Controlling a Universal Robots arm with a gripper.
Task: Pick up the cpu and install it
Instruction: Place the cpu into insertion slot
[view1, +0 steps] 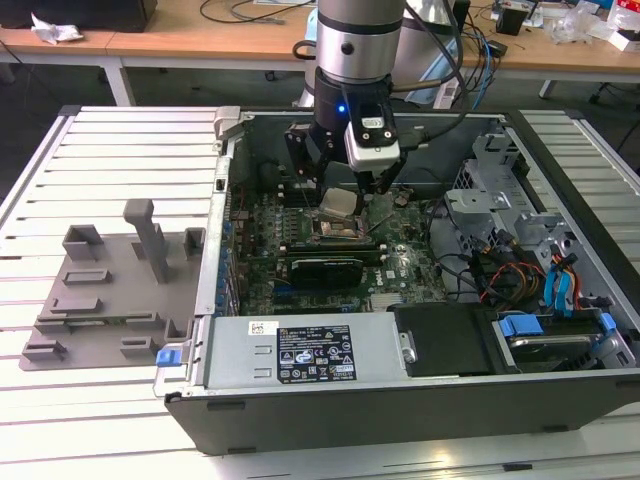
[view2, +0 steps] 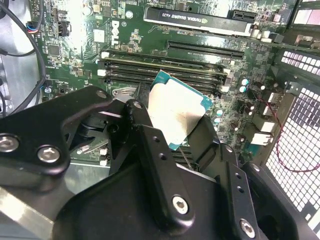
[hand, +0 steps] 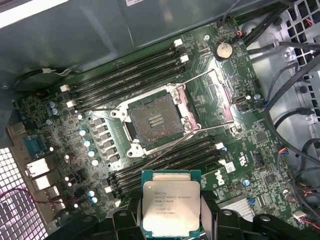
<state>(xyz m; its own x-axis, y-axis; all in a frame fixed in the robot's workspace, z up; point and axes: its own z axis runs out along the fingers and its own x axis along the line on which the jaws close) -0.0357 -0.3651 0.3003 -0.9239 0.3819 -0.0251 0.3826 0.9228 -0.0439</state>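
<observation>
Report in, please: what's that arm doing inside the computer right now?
Gripper shut on the cpu, held above the motherboard. Socket open and bare, cpu not yet seated. Nothing seen blocking the socket.

The cpu (hand: 171, 205) is a small flat square chip with a silvery-white metal top carrying fine print and a thin green rim. The end effector (hand: 171, 222) grips it at two opposite edges, so it is lifted clear of the board. In the exterior view it hangs just above the open socket (view1: 335, 232), not seated in it. The socket's contact field lies bare.
</observation>
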